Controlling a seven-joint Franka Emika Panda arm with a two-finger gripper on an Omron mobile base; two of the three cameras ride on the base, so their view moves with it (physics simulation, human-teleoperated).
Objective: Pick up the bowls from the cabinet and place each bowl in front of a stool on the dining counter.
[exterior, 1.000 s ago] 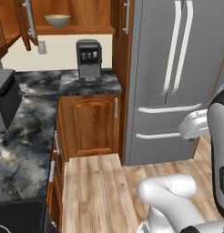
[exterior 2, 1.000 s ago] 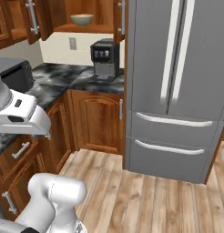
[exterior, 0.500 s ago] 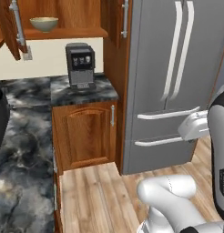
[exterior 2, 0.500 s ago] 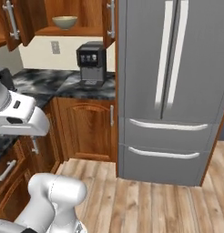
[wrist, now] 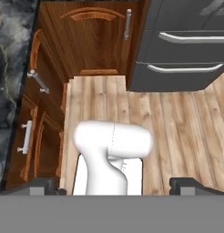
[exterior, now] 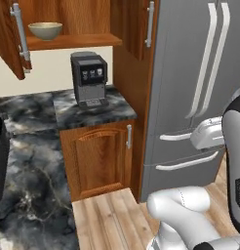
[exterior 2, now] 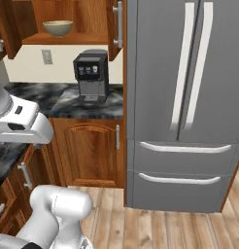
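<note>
Facing fridge [exterior 2: 184,97] | bowl [exterior: 45,30] on cabinet [exterior: 68,24] shelf | wood floor [wrist: 177,127] | gripper [wrist: 114,185] spread, empty

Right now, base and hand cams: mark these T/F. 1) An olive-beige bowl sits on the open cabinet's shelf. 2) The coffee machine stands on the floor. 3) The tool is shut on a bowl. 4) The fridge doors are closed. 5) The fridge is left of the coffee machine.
1) True: the olive-beige bowl rests on the shelf of the open wall cabinet.
2) False: the coffee machine stands on the marbled worktop.
3) False: the tool is open and empty, aimed at the wood floor.
4) True: the fridge has its doors closed.
5) False: it is right of the coffee machine.
</note>
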